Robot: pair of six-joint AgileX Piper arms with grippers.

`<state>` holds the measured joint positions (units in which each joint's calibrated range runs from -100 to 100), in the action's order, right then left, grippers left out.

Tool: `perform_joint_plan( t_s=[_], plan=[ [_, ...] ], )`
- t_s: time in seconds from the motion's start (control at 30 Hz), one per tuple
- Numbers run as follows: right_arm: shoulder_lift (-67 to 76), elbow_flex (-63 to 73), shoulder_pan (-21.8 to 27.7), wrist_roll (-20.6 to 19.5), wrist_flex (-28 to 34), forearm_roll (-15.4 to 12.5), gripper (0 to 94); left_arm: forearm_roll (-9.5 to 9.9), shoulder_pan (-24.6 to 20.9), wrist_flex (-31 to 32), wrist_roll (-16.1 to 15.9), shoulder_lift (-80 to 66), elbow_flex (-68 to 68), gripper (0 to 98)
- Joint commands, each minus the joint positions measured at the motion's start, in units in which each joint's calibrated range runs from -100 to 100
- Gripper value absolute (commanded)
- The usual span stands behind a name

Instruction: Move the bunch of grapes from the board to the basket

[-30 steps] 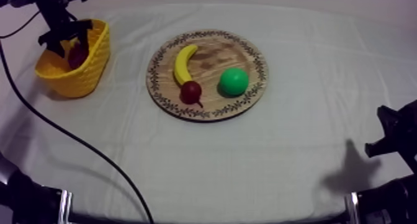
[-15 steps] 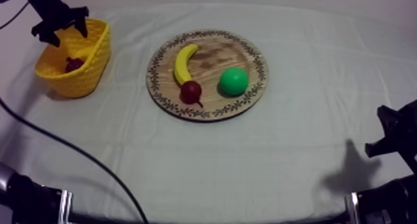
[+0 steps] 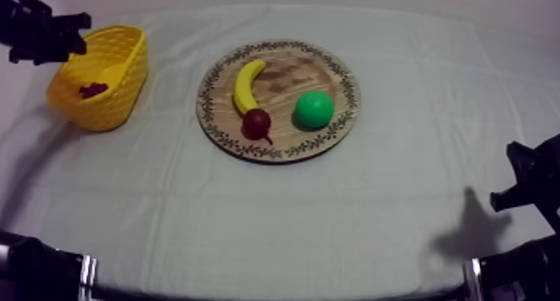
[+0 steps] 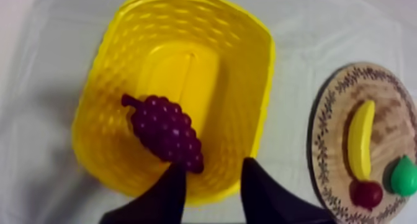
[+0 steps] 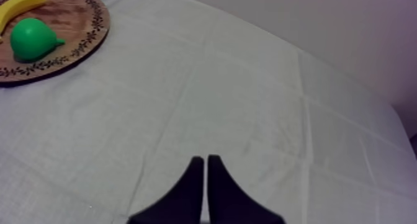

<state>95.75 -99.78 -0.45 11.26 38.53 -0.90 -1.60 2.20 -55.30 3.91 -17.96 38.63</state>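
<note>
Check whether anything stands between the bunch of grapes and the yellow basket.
Nothing visible does: the bunch of grapes already lies inside the yellow basket. My left gripper is open and empty near the basket's rim.

Yellow basket point(image 4: 105, 127), just ahead of the left end effector point(image 4: 212, 165): looks like moulded plastic, woven lattice relief, slight sheen.
Bunch of grapes point(image 4: 166, 130) inside it: knobbly, dull-gloss purple plastic.
Wooden board point(image 3: 287, 71), off to that end effector's side: visible grain, matt, dark patterned rim.
Banana point(image 4: 360, 139), pear point(image 5: 31, 39) and small red fruit point(image 4: 366, 193) on it: smooth, faint sheen.
Desk cloth point(image 5: 217, 96) under the right end effector point(image 5: 205, 158): matt, creased fabric.
Both end effectors: matt black.
</note>
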Motion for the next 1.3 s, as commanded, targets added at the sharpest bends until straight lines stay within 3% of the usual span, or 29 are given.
perform_joint_plan(
  t_s=[0.0, 0.17, 0.23, 0.33, 0.57, 0.67, 0.8, 0.97, 1.27],
  plan=[
    [0.0, 0.0, 0.0, 0.0, 0.0, 0.0, 0.3, -0.46, 0.1, 3.7, -1.3, -11.1, 12.0, 26.8],
    [0.0, 0.0, 0.0, 0.0, 0.0, 0.0, 0.3, -0.36, 0.8, 9.1, -1.0, -24.1, 23.1, 18.4],
    [0.0, 0.0, 0.0, 0.0, 0.0, 0.0, 0.3, 1.62, 1.1, 11.5, 2.3, -29.4, 27.5, 9.1],
    [0.0, 0.0, 0.0, 0.0, 0.0, 0.0, 0.3, 4.60, 1.9, 14.0, 4.2, -37.4, 33.7, 3.2],
    [0.0, 0.0, 0.0, 0.0, 0.0, 0.0, 0.3, 10.68, 3.8, 17.7, 6.4, -55.1, 48.2, 0.3],
    [0.0, 0.0, 0.0, 0.0, 0.0, 0.0, 0.3, 11.67, 4.2, 17.4, 8.3, -61.8, 53.2, 0.2],
    [0.0, 0.0, 0.0, 0.0, 0.0, 0.0, 0.3, 9.49, 4.1, 15.9, 6.8, -69.4, 56.0, 0.0],
    [0.0, 0.0, 0.0, 0.0, 0.0, 0.0, 0.3, 5.18, 3.0, 16.6, 1.9, -75.1, 57.8, 0.1],
    [0.0, 0.0, 0.0, 0.0, 0.0, 0.0, 0.3, 3.83, 1.7, 17.7, 7.4, -80.5, 58.8, 0.1]
  ],
)
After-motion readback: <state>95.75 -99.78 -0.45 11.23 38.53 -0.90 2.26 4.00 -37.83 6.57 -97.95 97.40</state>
